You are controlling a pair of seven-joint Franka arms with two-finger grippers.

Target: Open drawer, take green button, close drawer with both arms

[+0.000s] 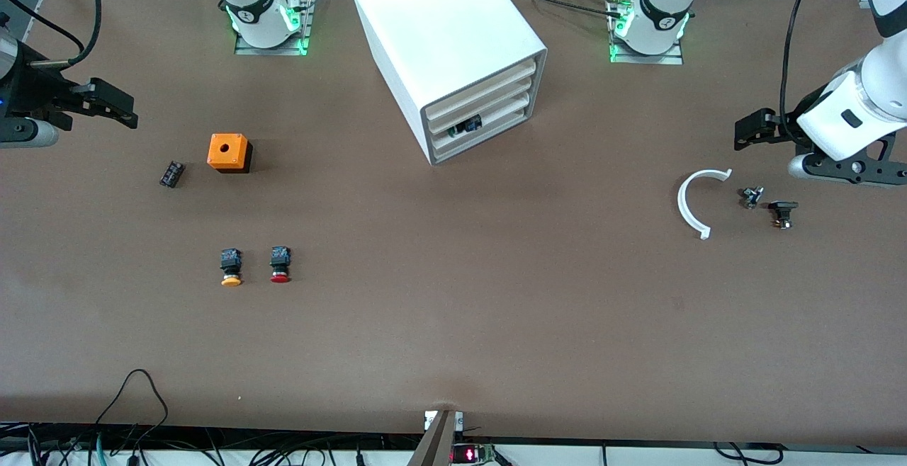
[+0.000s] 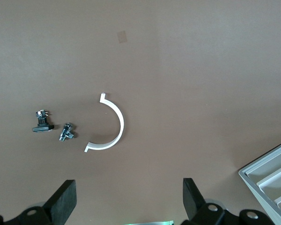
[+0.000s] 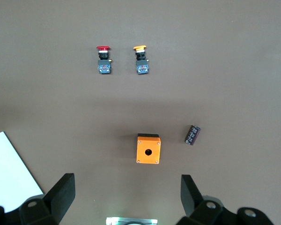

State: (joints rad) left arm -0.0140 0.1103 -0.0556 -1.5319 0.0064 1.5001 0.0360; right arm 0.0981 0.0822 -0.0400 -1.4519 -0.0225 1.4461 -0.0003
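White and shut, the cabinet (image 1: 453, 48) keeps all four drawers in; through the gap of the drawer (image 1: 482, 126) second from the bottom we glimpse a dark, bluish body, likely the button (image 1: 468, 126) (its cap is hidden). Both arms wait at the table's ends. Our left gripper (image 2: 129, 199), spread wide and empty, hangs over a white plastic arc (image 1: 698, 200) and two small metal parts (image 1: 769, 205). Our right gripper (image 3: 126, 197), equally wide and empty, hangs near the orange box (image 1: 229, 152), a black capacitor (image 1: 171, 173), and the orange-capped button (image 1: 231, 268) and red-capped button (image 1: 280, 265). Nothing stands in front of the cabinet.

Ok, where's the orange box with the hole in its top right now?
The orange box sits on the table toward the right arm's end, beside the small black cylinder, and farther from the front camera than the orange-capped button and the red-capped button.
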